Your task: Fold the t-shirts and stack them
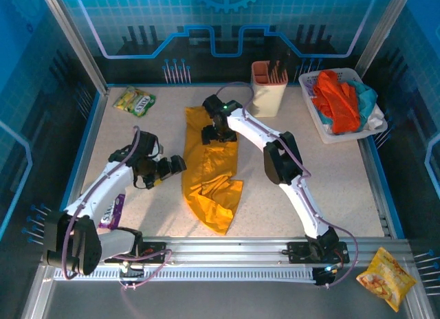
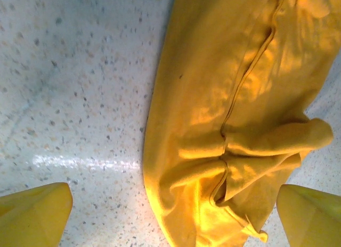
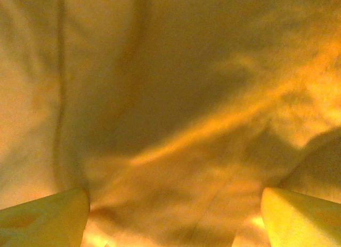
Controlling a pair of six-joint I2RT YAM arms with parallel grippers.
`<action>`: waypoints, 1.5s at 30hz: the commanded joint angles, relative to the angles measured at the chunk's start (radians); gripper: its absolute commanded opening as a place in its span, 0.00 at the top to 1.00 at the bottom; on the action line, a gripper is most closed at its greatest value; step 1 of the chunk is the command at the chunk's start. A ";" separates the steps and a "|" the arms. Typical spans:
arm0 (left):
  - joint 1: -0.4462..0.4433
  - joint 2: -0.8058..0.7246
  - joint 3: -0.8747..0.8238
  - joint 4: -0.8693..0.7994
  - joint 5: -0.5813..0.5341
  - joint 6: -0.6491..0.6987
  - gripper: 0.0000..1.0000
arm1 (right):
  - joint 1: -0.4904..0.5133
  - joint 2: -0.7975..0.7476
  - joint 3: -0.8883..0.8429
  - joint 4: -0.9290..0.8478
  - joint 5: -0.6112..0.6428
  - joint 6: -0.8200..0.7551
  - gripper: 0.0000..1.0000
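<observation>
A mustard-yellow t-shirt [image 1: 210, 168] lies crumpled lengthwise in the middle of the table. Its bunched folds and left edge show in the left wrist view [image 2: 240, 98]. My left gripper [image 1: 180, 164] hovers at that left edge, open, its fingertips [image 2: 32, 215] wide apart and nothing between them. My right gripper [image 1: 216, 135] is low over the shirt's upper part, open, with fingertips [image 3: 303, 217] spread over the yellow cloth [image 3: 176, 98]. More t-shirts, orange-red [image 1: 337, 102], teal and whitish, are piled in a white basket [image 1: 323, 137] at the back right.
A pink-and-cream container [image 1: 268, 89] stands behind the right gripper. A green-yellow snack packet [image 1: 134, 101] lies at the back left, a purple packet [image 1: 113, 212] under the left arm, and an orange snack bag [image 1: 386, 278] off the table's front right corner.
</observation>
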 commanded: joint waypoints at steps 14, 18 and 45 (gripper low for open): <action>-0.086 0.014 -0.125 0.125 0.127 -0.110 0.01 | -0.158 0.189 0.213 0.070 -0.077 0.060 0.16; -0.095 0.032 -0.143 0.152 0.134 -0.125 0.01 | -0.201 0.192 0.215 0.165 -0.124 0.109 0.17; -0.215 -0.153 -0.308 0.211 0.230 -0.287 0.40 | -0.067 -0.235 -0.183 0.431 0.065 -0.165 0.00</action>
